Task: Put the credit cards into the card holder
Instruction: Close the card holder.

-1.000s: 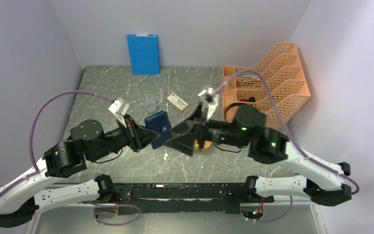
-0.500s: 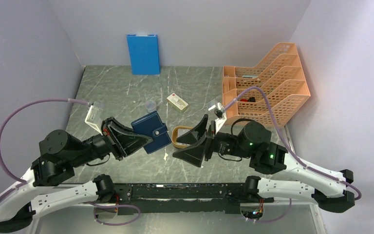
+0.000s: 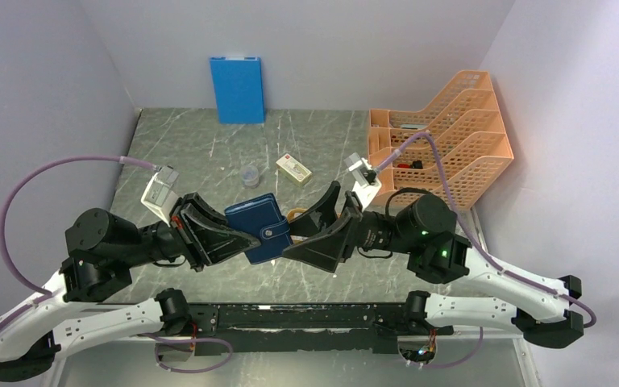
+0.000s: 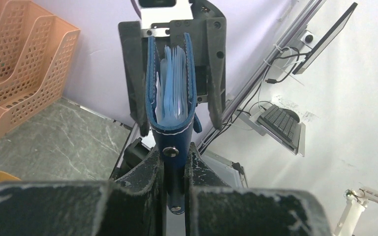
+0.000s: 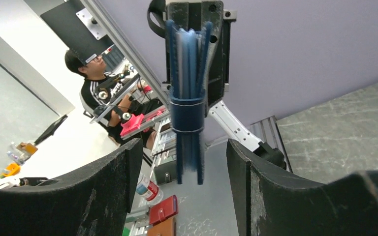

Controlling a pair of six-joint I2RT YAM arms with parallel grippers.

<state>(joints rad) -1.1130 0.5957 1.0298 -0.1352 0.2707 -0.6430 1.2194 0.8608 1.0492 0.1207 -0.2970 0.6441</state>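
My left gripper (image 3: 246, 239) (image 4: 176, 162) is shut on the left end of the card holder (image 3: 259, 228) (image 4: 171, 98), a navy folding wallet held edge-on above the table. Pale thin sheets (image 4: 172, 83) stand between its covers. I cannot tell whether they are credit cards or sleeves, and no loose credit cards show. My right gripper (image 3: 294, 238) (image 5: 183, 147) faces it, open. Its fingers (image 5: 128, 172) straddle the free end of the card holder (image 5: 189, 98) with a gap on each side.
A cream box with a red mark (image 3: 293, 169) and a small clear cup (image 3: 249, 175) lie behind the grippers. An orange oval tray (image 3: 294, 215) peeks out under the right gripper. Beyond are an orange file rack (image 3: 439, 129) at right and an upright blue folder (image 3: 236, 89) at the back wall.
The left arm drew back left, then carried the card holder right. The right gripper swung round and now its open fingers straddle the holder's free end.
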